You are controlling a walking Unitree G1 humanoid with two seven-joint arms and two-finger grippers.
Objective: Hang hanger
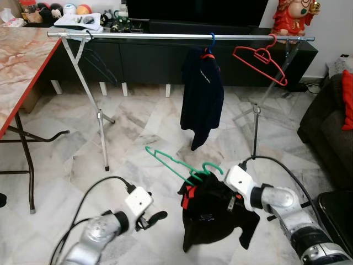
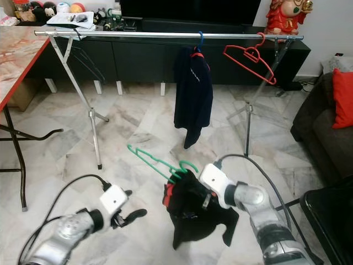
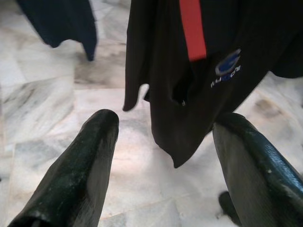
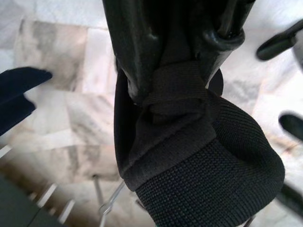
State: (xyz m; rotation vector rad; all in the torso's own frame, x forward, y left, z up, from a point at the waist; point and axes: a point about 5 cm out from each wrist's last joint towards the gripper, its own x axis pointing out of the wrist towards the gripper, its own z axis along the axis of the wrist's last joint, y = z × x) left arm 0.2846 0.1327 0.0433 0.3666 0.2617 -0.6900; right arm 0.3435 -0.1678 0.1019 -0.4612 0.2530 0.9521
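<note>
A black garment (image 1: pixel 212 218) with a red stripe hangs low over the floor from my right gripper, with a green hanger (image 1: pixel 171 163) only partly in it that sticks out tilted to the left. My right gripper (image 1: pixel 216 183) is shut on the garment's ribbed collar (image 4: pixel 189 156), beside the green hook. To the garment's left, my left gripper (image 1: pixel 153 218) is open and apart from the cloth, its fingers (image 3: pixel 85 156) pointing at the hem. Farther back, the silver clothes rail (image 1: pixel 165 36) carries a navy shirt (image 1: pixel 201 94) on a blue hanger and a bare red hanger (image 1: pixel 262 61), tilted, near its right end.
The rail's stand legs (image 1: pixel 99 121) reach down to the marble floor. A red-edged marble-top table (image 1: pixel 22 61) is on the left, and a dark sofa (image 1: pixel 325 127) with a red cushion on the right. A black cabinet (image 1: pixel 143 61) runs behind the rail.
</note>
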